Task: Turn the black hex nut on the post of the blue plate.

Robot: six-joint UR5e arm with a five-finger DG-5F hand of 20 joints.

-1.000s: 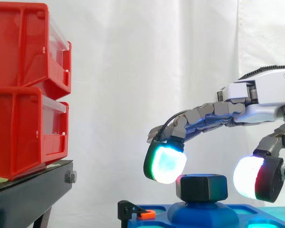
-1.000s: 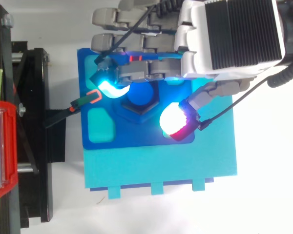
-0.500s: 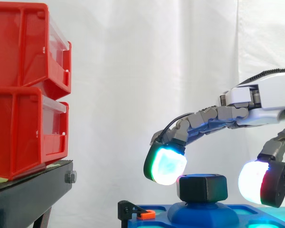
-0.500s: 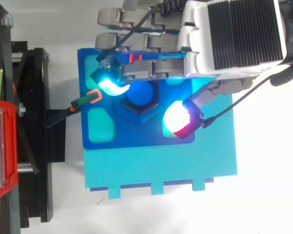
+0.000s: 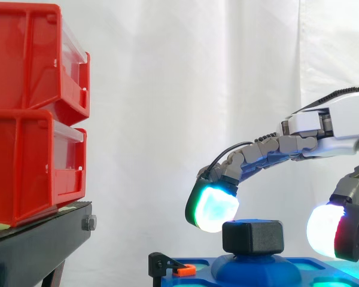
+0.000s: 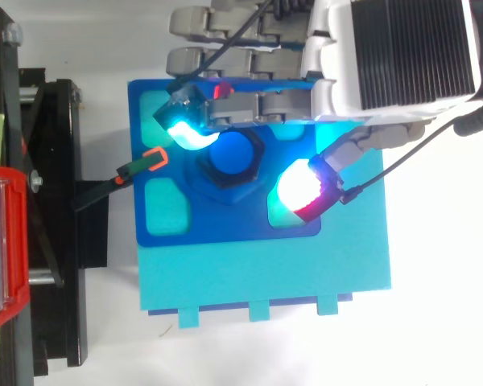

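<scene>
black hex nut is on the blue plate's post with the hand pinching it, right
Not pinching: in the side view the hand is open, its thumb pad clear to the right of the black hex nut. The nut does sit on the post of the blue plate.

Bright, even light floods the white curtain [image 5: 167, 89]; the robot hand [image 6: 402, 56]'s glowing pads [image 5: 214, 208] tint the blue plate [image 6: 225, 229] cyan.
</scene>
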